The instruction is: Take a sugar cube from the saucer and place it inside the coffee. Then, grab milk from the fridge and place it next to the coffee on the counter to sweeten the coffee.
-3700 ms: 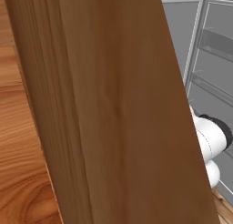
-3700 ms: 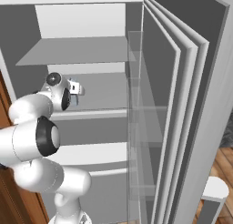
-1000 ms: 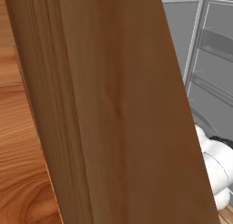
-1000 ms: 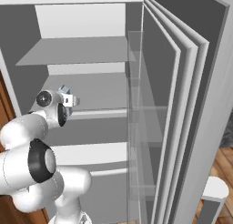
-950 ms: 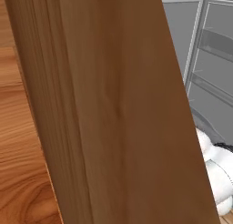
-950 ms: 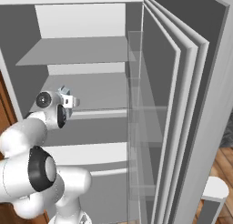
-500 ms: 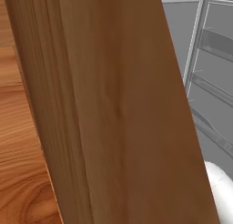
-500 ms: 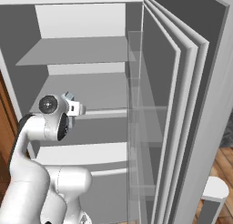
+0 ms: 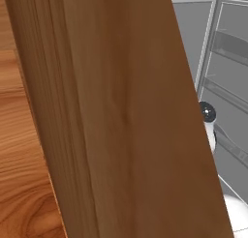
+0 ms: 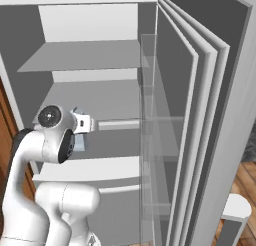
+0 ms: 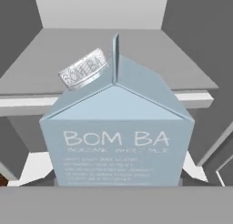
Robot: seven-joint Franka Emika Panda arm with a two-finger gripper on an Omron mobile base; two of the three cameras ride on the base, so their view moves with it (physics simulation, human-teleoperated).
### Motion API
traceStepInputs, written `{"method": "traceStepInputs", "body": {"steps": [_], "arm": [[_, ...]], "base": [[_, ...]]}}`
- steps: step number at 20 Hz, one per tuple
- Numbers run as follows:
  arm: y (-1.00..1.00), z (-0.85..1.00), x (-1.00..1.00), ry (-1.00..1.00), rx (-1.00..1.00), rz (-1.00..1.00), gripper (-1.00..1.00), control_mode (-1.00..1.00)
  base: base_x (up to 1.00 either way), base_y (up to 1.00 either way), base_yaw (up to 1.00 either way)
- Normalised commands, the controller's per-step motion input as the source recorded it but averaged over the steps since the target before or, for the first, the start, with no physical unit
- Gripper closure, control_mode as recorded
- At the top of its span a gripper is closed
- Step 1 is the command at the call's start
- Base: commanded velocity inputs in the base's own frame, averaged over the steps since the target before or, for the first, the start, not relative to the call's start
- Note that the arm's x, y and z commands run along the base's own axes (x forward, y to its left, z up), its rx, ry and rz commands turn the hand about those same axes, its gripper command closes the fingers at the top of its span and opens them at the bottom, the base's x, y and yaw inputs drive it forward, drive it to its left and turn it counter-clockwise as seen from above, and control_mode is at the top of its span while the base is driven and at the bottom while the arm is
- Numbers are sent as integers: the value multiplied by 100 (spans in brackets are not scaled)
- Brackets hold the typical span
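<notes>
Fridge (image 10: 105, 55) stands open, door (image 10: 210, 120) swung to the right, pale shelves (image 10: 90, 57) stacked inside; framing of the right base view matches the earlier frames, so the base has not driven. Wooden panel (image 9: 111, 116) covers most of the left base view as before, with a strip of fridge interior at its right edge. White arm (image 10: 45, 190) has folded lower than 3.7 s ago: then its wrist sat high and left by the upper shelf, now the wrist is down at the middle shelf level. In the left base view the arm's white bulk has dropped to the lower right corner and a dark joint cap (image 9: 207, 111) now shows beside the panel edge. End effector (image 10: 80, 137) holds the milk (image 11: 116, 136) in the air in front of the middle shelf; the pale blue carton stands upright, gabled top and silver cap (image 11: 84, 68) toward the hand camera, very close in the hand view. Fingertips are hidden behind the carton's lower edge; the jaws clamp the carton.
</notes>
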Motion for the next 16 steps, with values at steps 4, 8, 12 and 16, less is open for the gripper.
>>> {"method": "traceStepInputs", "body": {"steps": [4, 8, 12, 16], "arm": [[-4, 32, -40, 0, -5, 0, 100, -100], [0, 33, -27, -1, 0, 1, 100, -100], [0, 27, -26, -3, 0, 3, 100, -100], [0, 9, -11, 0, 0, 2, 100, 100]], "base": [[0, 0, 0], [0, 0, 0], [0, 0, 0], [-16, 0, 2]]}}
